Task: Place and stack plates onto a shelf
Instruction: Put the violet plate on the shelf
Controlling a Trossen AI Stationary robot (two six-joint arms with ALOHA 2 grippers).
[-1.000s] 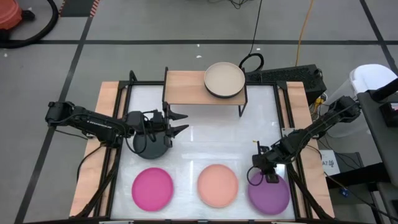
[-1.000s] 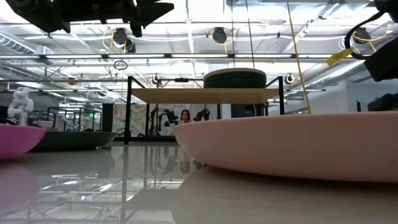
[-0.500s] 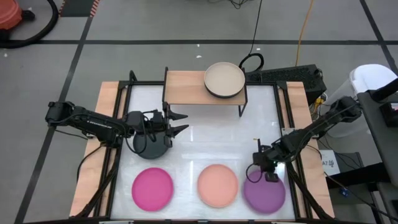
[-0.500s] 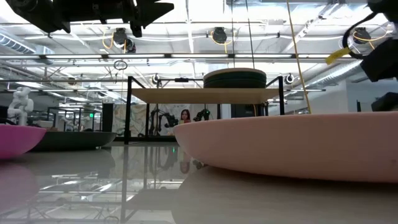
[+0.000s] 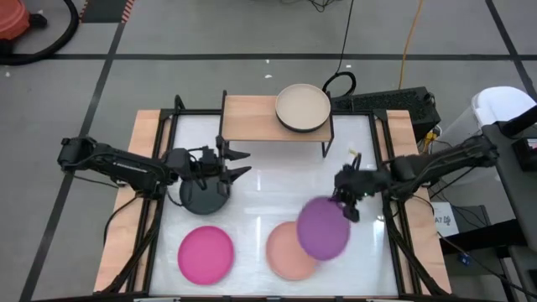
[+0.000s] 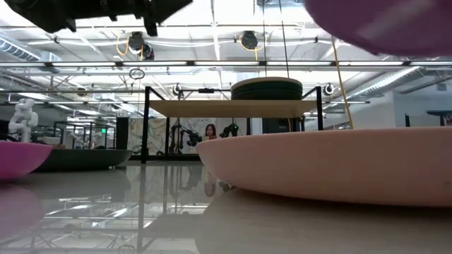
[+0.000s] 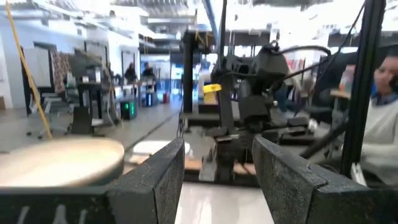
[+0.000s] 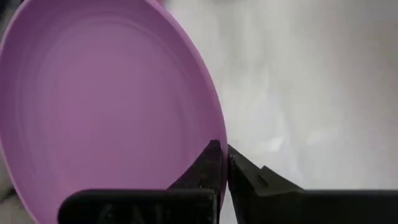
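My right gripper (image 5: 346,198) is shut on the purple plate (image 5: 323,228), which hangs in the air over the right part of the peach plate (image 5: 285,250). The magenta plate (image 5: 205,254) and the charcoal plate (image 5: 204,195) lie flat on the table. The shelf (image 5: 252,117) stands at the far edge and carries a stack of plates with a beige plate (image 5: 303,107) on top. My left gripper (image 5: 239,164) hovers open just beyond the charcoal plate, with nothing between its fingers (image 7: 155,180). My right gripper pinches the purple plate's rim (image 8: 219,134) between its two fingers (image 8: 211,168), one on the upper face and one beneath. The fingers come from the table's right side, slanting down. The plate is lifted clear and tilted, reaching from the fingers toward the near left.
The shelf's thin black legs (image 6: 147,127) stand on the white table top, with free room between shelf and plates. Wooden side boards (image 5: 138,180) edge the table. In the low view the peach plate (image 6: 332,166) fills the near right.
My right gripper has risen and gone toward the table's left and far edge with the purple plate. The plate lay flat at the near right corner; now it is lifted clear, tilted, and partly over the peach plate.
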